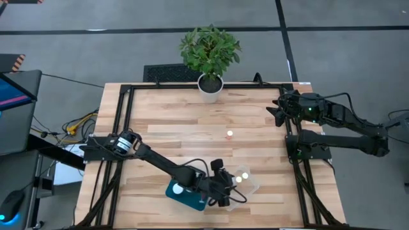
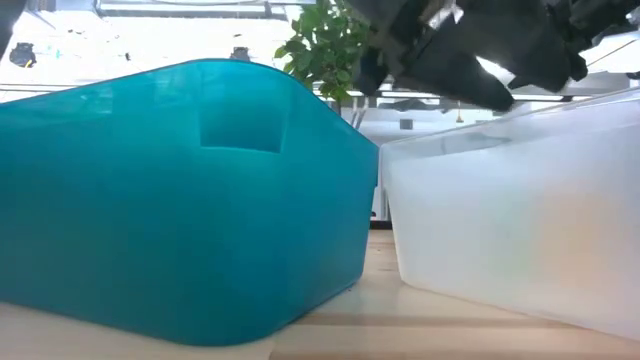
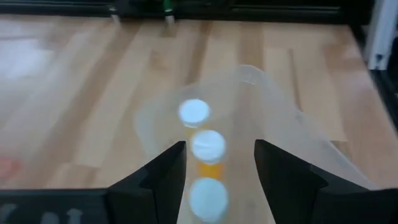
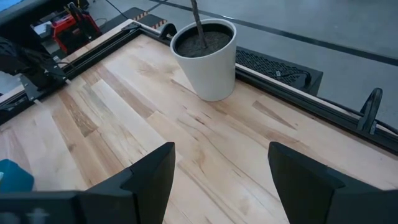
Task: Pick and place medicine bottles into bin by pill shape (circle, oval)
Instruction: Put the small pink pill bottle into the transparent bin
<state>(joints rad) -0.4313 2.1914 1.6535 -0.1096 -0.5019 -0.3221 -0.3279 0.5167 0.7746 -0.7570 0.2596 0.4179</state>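
Table: Your workspace is a pale wooden plank tabletop (image 1: pixel 185 121) edged by a black metal frame (image 1: pixel 121 115).
Landmark: A white round pot holding a leafy green plant (image 1: pixel 209 54) stands at the middle of the table's far edge; every place below is read from it.
Bins: A teal plastic bin (image 1: pixel 182 193) and a clear plastic bin (image 1: pixel 250 185) sit side by side, very close together, at the table edge opposite the plant pot. In the low view the two bins fill nearly the whole picture.
Bottles in bin: You see three white-capped medicine bottles (image 3: pixel 207 145) lined up inside the clear bin, an orange body showing under the middle one.
Stray bottle: One small white-capped bottle (image 1: pixel 229 134) stands alone on the bare planks, between the plant pot and the clear bin.
Left gripper: Your left gripper (image 3: pixel 216 174) hangs over the clear bin, across the table from the plant pot; its fingers (image 3: pixel 166 171) are parted and grip nothing, with the bottles showing in the gap below.
Right gripper: Your right gripper (image 4: pixel 217 177) waits near the plant pot, to the pot's side at the far right corner, fingers spread wide and empty.
Room: Grey floor (image 1: pixel 345 32) with dark lines surrounds the table; cables (image 1: pixel 77 124) and a monitor (image 1: pixel 16 108) lie off the table's left side.
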